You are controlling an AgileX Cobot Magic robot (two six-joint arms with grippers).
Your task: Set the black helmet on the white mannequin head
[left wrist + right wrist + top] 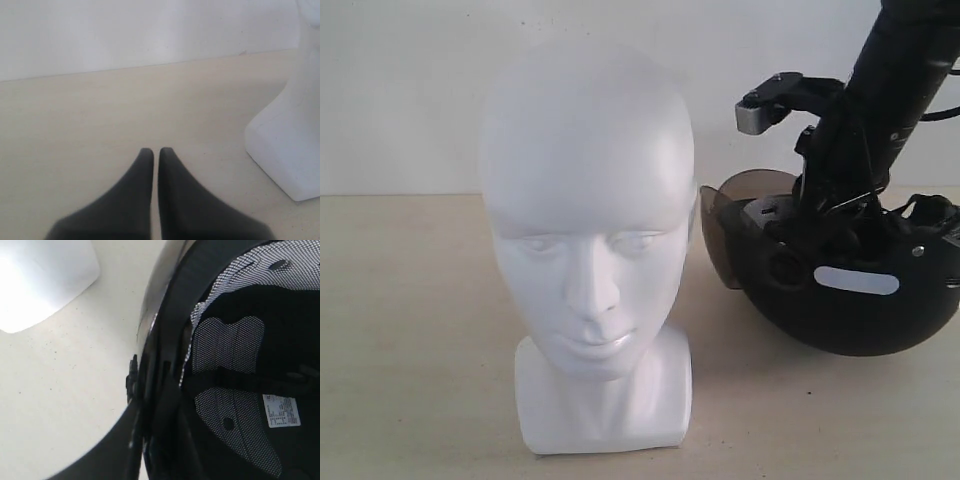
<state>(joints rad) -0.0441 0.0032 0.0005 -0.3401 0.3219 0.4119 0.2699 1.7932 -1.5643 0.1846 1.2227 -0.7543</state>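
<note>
You look to be at the grasp, so get it sound before you lift. The right gripper (pixel 832 212) reaches down into the upturned helmet (pixel 850 300), which lies on the table (pixel 410 330) directly under and around the gripper. In the wrist view the rim (pixel 165 365) runs straight in towards the jaws, with the lining (pixel 227 340) on one side and the outer shell on the other. That suggests the jaws straddle the rim. The fingertips merge with the dark shell, though, so you cannot tell whether they have closed firmly on it or only stand narrow around it.

Test the hold with a small rise first. You want shell and padding between the jaws, not the visor (pixel 725 235), which would likely flex and slip. The helmet will hang by its rim, so expect it to sag or swing.

The head (pixel 585 230) stands beside the gripper, past the visor, close but not touching. Lift high enough to clear its crown, then roll the wrist so the opening faces down. Lower gently, because a sideways knock could tip the head.

Your left gripper (pixel 155 151) is closed on nothing, low over the table, with the head's base just off to one side.
</note>
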